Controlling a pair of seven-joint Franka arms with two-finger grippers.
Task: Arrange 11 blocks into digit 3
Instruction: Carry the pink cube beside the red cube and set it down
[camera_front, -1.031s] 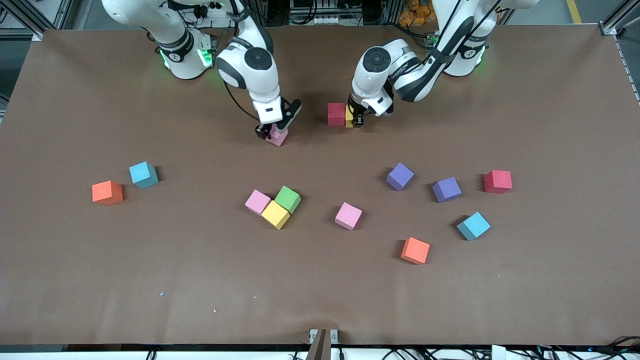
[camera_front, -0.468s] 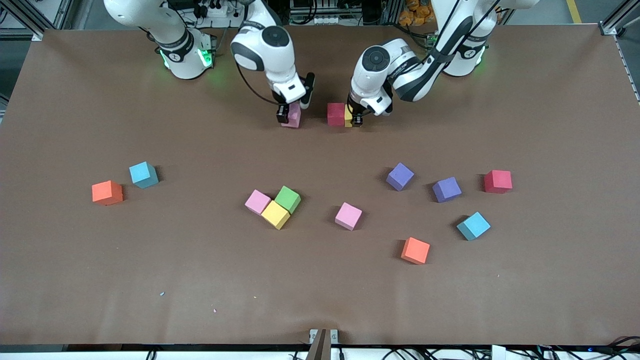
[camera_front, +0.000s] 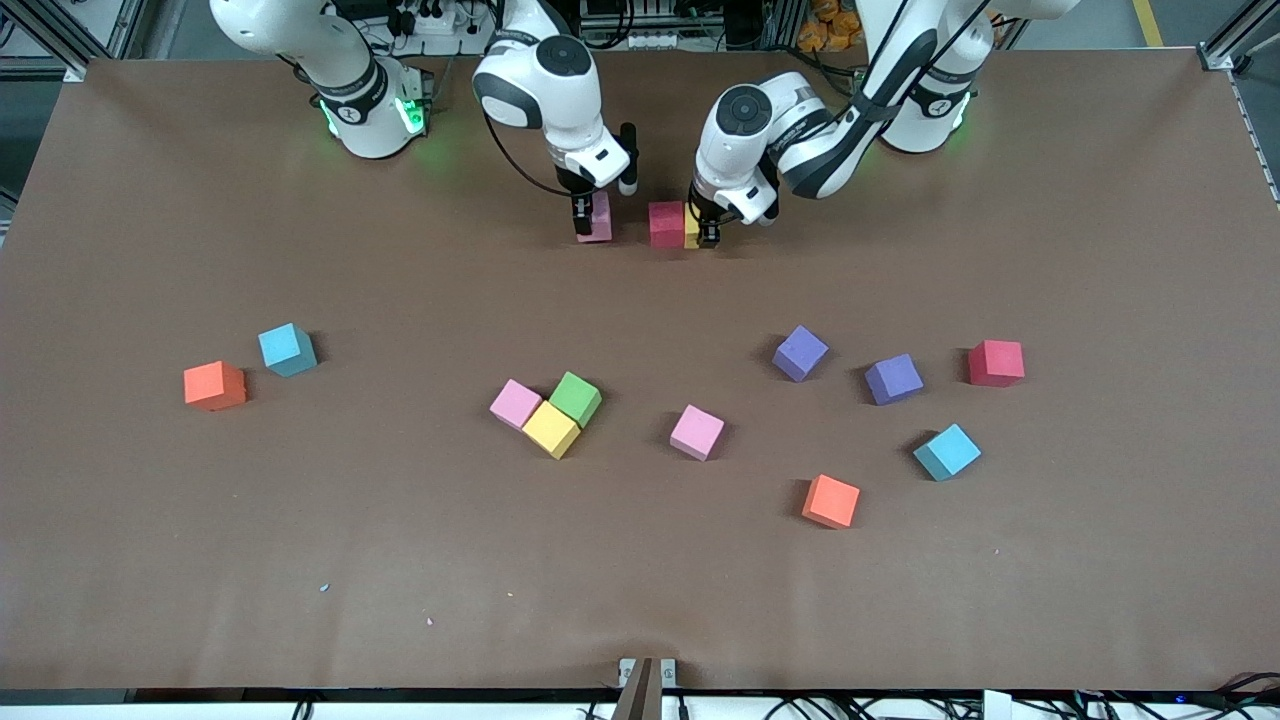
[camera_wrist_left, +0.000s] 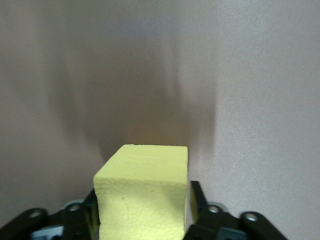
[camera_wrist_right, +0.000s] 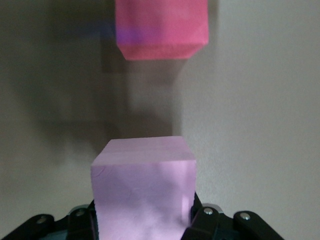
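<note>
between the right gripper (camera_front: 590, 222) fingers, seemingly gripped, sits a pink block (camera_front: 599, 218).

yellow block (camera_wrist_left: 142, 192): matte grainy foam | pink block (camera_wrist_right: 142, 192): matte foam | table (camera_front: 640, 580): matte brown

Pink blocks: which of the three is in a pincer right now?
The pink block in the right pincer, up beside the red block. The other two pink blocks lie loose, nearer the front camera.

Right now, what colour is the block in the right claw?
Pink block, clearest in the right wrist view, between the right claw's fingers.
</note>
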